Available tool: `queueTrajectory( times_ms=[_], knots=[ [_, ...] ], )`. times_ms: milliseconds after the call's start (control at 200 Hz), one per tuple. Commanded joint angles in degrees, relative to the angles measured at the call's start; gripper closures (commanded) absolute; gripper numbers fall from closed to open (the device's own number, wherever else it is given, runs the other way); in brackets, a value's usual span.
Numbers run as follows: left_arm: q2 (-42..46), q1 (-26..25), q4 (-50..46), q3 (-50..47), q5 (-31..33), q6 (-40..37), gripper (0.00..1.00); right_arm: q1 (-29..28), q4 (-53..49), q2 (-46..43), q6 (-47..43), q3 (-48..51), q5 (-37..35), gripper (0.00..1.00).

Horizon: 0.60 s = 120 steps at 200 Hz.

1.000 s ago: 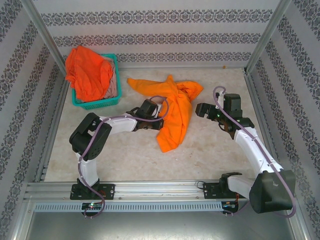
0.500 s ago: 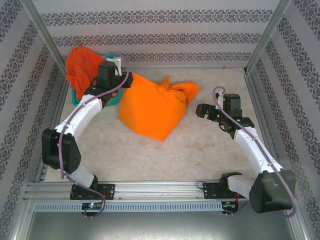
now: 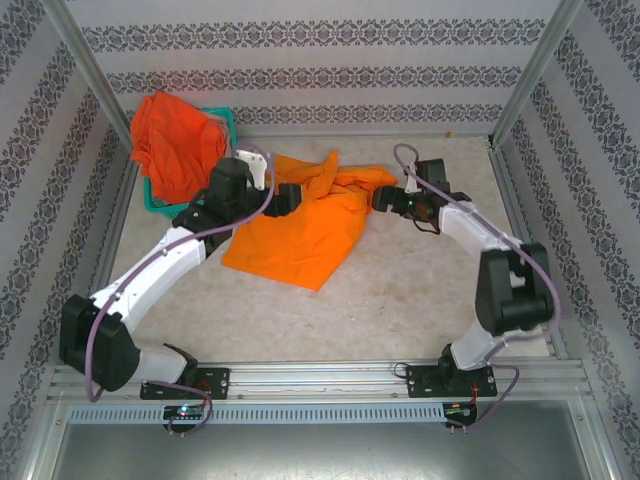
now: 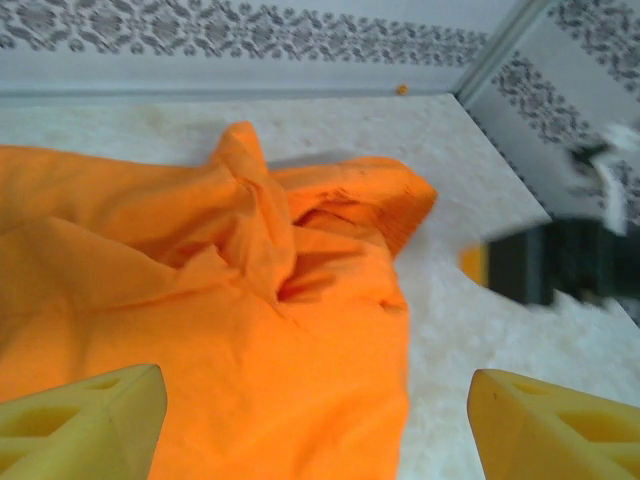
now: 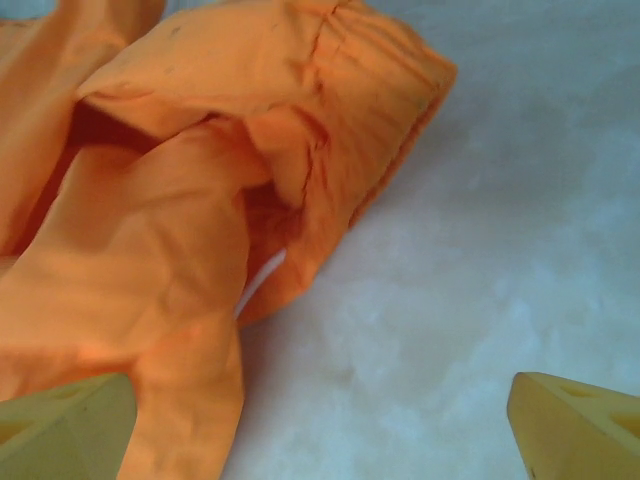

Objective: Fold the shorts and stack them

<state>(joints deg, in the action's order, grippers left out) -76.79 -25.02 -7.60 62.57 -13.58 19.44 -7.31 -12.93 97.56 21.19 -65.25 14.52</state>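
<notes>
Orange shorts (image 3: 300,235) are lying rumpled, partly spread, on the surface (image 3: 400,290) at mid-frame of the overhead view. Left hand (image 3: 288,198) is hovering over their upper left edge, jaws wide, empty. Right hand (image 3: 384,203) is poised just beside the bunched waistband (image 3: 372,180), jaws wide, empty. Judgement: flattening is in hand. The next move calls for gripping the waistband and drawing it flat.

teal basket (image 3: 229,122) mostly hidden under red-orange shorts (image 3: 175,145), right claw (image 4: 480,265) blurred

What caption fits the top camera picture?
Left gripper and right gripper, both open, hover at the orange shorts on the table.
</notes>
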Motion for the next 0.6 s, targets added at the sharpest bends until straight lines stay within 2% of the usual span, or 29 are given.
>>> queueTrajectory(
  times_ms=[0, 80, 210, 305, 475, 594],
  knots=[
    [0.65, -0.96, 1.88, -6.42, 1.07, 3.76, 0.2, 1.93, 5.46, 7.73, 4.84, -4.24, 3.31, 0.11],
    [1.21, -1.3, 3.19, -11.44, 0.74, 5.63, 0.19, 2.39, 8.53, 12.71, 6.59, -7.48, 4.05, 0.19],
    [1.57, -1.71, 6.89, -19.87, 1.36, 8.34, 0.2, 2.21, 12.38, 19.5, 9.49, -12.87, 5.9, 0.42],
    [0.95, -1.86, 9.99, -25.05, 3.87, 9.74, 0.21, 1.6, 14.07, 20.54, 8.82, -14.72, 5.97, 0.58],
    [-1.6, -1.33, 13.26, -30.47, 11.22, 11.86, 0.22, 2.65, 11.17, 12.21, 6.2, -13.08, 2.95, 1.0],
    [-3.62, 0.12, 16.18, -31.98, 12.09, 13.49, 0.21, 3.7, 4.3, 0.13, 4.07, -11.08, -0.16, 1.0]
  ],
)
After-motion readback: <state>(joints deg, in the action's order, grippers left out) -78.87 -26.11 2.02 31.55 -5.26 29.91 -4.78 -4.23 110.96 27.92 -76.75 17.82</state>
